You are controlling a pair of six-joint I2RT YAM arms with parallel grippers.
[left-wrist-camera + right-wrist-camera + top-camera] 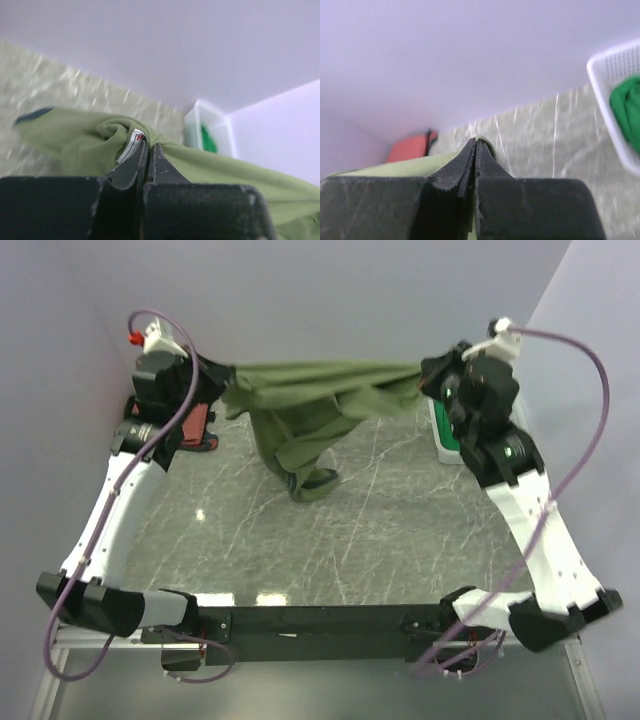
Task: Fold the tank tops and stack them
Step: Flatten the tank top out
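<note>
Olive cloth of the tank top (320, 390) hung stretched lengthwise between the left tool (149, 150) and right tool (475, 145), each pinching one end, its middle sagging toward the counter (400, 530).

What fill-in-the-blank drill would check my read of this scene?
The olive top, gripped by left gripper and right gripper, stretches over the ___.
The green top lies in the white ___.
The red top lies beside the ___ arm.
Missing: table, basket, left.
</note>
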